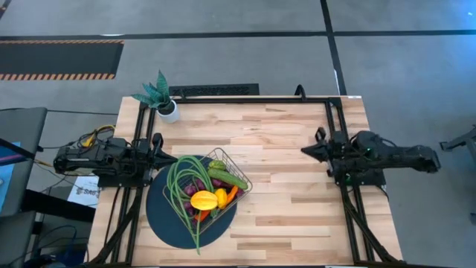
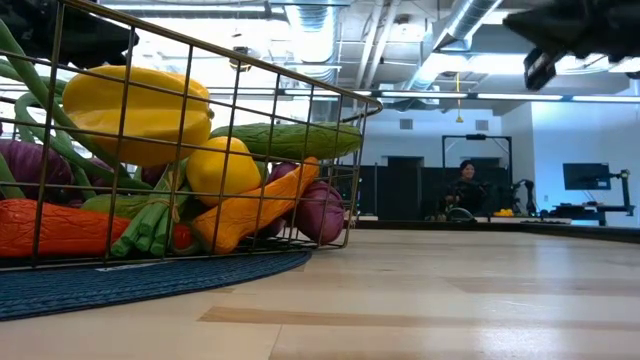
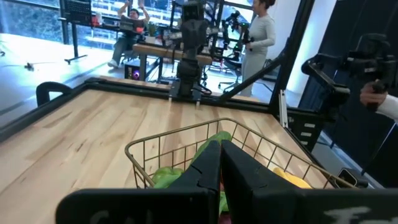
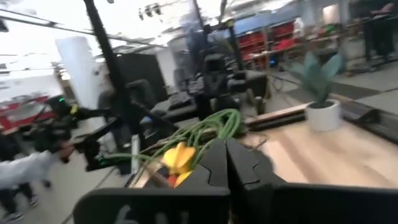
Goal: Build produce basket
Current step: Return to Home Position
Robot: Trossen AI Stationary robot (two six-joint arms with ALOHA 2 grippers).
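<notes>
1. Many pieces of produce are lying piled in the basket, which is sitting on the dark round mat at the table's near-left edge.
2. The left gripper, fingers pressed together and empty, is hovering just beside the basket.
3. The right gripper, likewise closed on nothing, is hanging well apart.
4. A potted plant is standing at the far-left corner.

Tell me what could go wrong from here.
The beans trail over the basket rim onto the mat; they might slip out.
The starfruit sits atop the pile; a bump could dislodge it.
The left gripper, shut, is near the rim and may clip it.
The right gripper waits far off.
</notes>
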